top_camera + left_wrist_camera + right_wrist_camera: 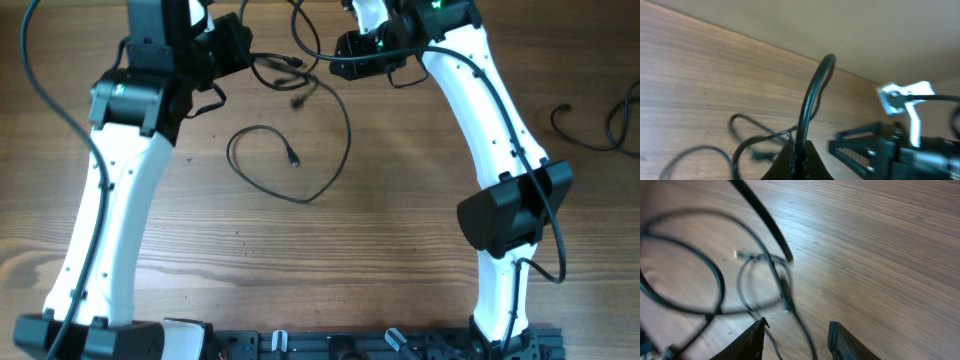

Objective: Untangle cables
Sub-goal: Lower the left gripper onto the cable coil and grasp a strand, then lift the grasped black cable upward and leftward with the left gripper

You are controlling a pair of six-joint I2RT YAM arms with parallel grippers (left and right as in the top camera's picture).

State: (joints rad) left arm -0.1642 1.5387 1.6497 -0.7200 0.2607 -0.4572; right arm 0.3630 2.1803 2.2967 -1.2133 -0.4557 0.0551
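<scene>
**Cables on wooden worktop: one held, the rest loose**

1. Left hand (799,152), bottom centre of the left wrist view. Its dark fingers are closed tight on one of the cables (811,97), which rises from the grip in a stiff arch towards the upper middle of the frame. Thinner strands lie blurred on the wood at lower left.

2. Right hand (797,332), bottom edge of the right wrist view. Its two black fingers (752,341) stand well apart and grip nothing. A thin strand crosses the gap between them; whether it touches either finger cannot be told. More loops lie on the wood at left of that frame.

3. Cables, seen from overhead. A knot of crossing strands sits at top centre, between the two hands. From it one long strand sweeps down into a wide loop in the middle of the frame, with a small plug end lying inside the loop.

4. Worktop (400,230): brown wood grain.

5. Stray cord (590,130): thin and black, at the right edge of the overhead frame, well apart from the bundle.
</scene>
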